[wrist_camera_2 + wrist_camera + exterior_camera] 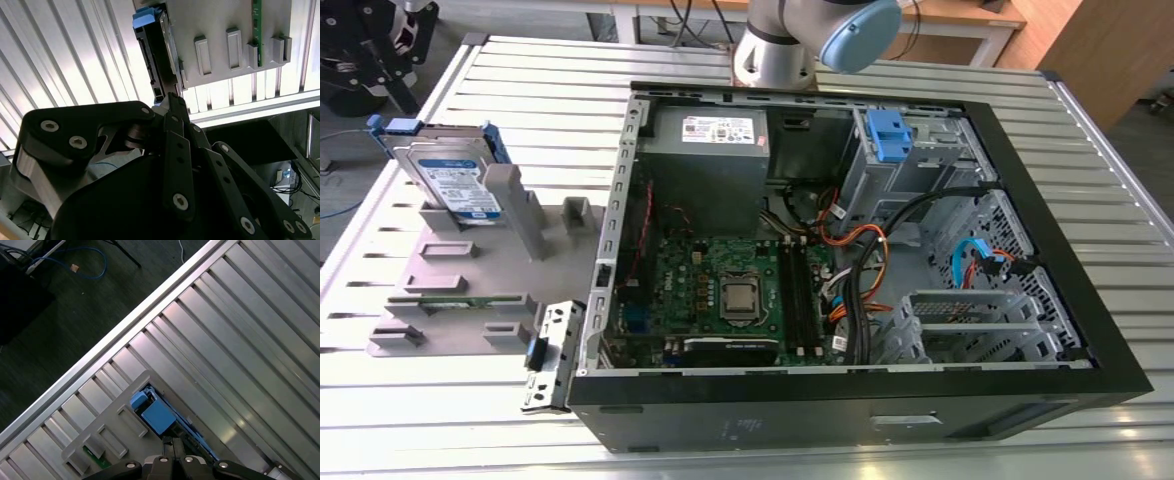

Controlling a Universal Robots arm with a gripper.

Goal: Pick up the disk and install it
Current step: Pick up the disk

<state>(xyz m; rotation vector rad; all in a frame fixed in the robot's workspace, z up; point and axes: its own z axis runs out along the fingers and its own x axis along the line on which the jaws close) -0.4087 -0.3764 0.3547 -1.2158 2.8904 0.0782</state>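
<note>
Ribbed aluminium table (pixel 1107 170) carries everything before you: an open computer case (pixel 854 400) across the centre and right of the exterior view, and a grey holder (pixel 467 270) at that view's left. Your disk (pixel 454 185) stands on edge in the holder, blue rails around it, label facing out, well apart from the case. Your gripper (pixel 171 100) hangs in the exterior view's upper left corner, above the disk and not touching it. In the second wrist view its fingers (pixel 175 112) meet at the tips, closed on nothing.
</note>
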